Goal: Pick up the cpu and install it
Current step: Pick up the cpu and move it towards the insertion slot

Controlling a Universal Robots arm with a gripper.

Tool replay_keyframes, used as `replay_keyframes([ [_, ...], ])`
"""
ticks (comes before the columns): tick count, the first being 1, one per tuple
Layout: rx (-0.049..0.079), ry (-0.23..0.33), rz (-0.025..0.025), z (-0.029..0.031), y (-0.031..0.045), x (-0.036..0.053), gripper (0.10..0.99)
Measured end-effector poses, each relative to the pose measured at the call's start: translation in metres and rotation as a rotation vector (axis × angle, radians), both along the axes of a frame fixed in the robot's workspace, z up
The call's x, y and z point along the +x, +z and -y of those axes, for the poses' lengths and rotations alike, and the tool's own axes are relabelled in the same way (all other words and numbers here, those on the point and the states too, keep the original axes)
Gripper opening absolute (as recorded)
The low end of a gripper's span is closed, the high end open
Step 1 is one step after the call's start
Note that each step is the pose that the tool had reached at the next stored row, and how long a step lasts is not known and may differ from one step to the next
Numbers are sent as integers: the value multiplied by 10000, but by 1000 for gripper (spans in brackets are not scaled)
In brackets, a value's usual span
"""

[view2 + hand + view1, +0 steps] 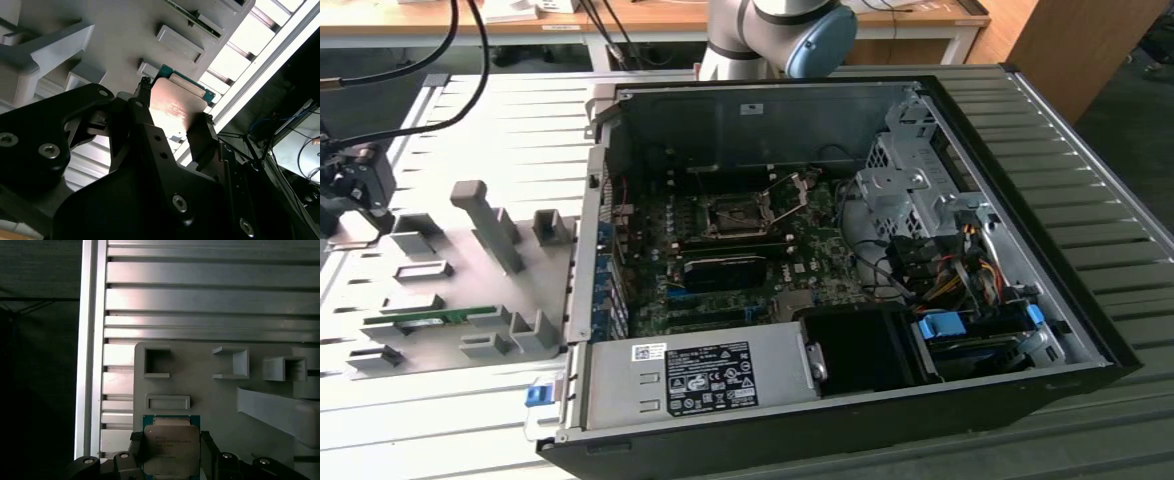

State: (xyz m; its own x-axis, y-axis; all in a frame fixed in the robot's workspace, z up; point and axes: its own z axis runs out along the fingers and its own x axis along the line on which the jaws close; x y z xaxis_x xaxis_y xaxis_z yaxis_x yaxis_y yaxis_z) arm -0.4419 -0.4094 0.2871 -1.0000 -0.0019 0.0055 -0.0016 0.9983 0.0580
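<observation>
— Whereabouts?
— Just above the fixture plate (210, 400), near its rim: cpu (170, 450), clamped in the gripper (174, 112) by two opposite edges.
— Handling?
— Probably light, stiff, slick on top, fragile underneath. Best held by edges only.

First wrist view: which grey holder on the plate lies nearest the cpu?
The low flat rectangular frame, just beside the cpu gripped by the tool. The square holder and the open brackets lie farther off.
</observation>
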Motion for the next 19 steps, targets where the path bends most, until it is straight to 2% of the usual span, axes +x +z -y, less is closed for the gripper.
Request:
replay_keyframes([
  [14, 16, -1, 2, 0, 101, 0, 541],
  [19, 16, -1, 3, 0, 161, 0, 541],
])
